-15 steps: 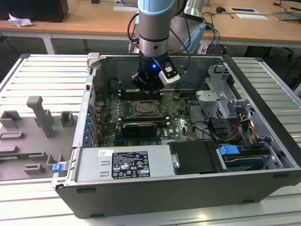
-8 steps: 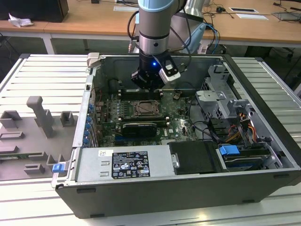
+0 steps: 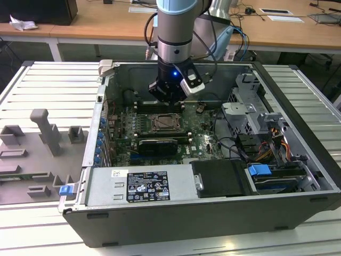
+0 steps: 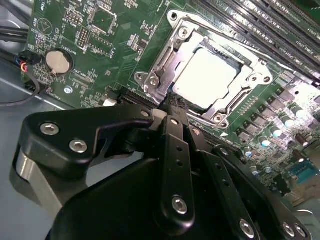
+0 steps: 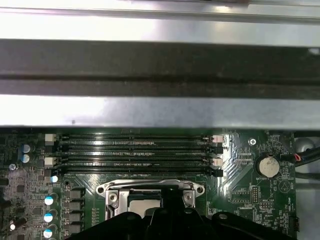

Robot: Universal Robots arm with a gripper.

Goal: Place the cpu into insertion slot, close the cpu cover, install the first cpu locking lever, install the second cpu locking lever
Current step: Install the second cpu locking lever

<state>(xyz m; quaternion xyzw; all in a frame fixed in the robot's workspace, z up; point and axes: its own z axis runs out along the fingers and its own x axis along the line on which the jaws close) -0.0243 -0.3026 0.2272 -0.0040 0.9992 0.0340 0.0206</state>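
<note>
Green motherboard (image 4: 100,60); cpu (image 4: 205,77) flat in insertion slot (image 4: 172,55), cover (image 4: 220,112) down; gripper (image 4: 172,107) fingers pressed together.

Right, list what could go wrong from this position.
The gripper sits right at the edge of the cpu cover, which lies closed over the cpu; a sideways slip could scrape the metal frame or the green board beside it. The memory slots run close by, so a swing of the arm might catch them.
</note>
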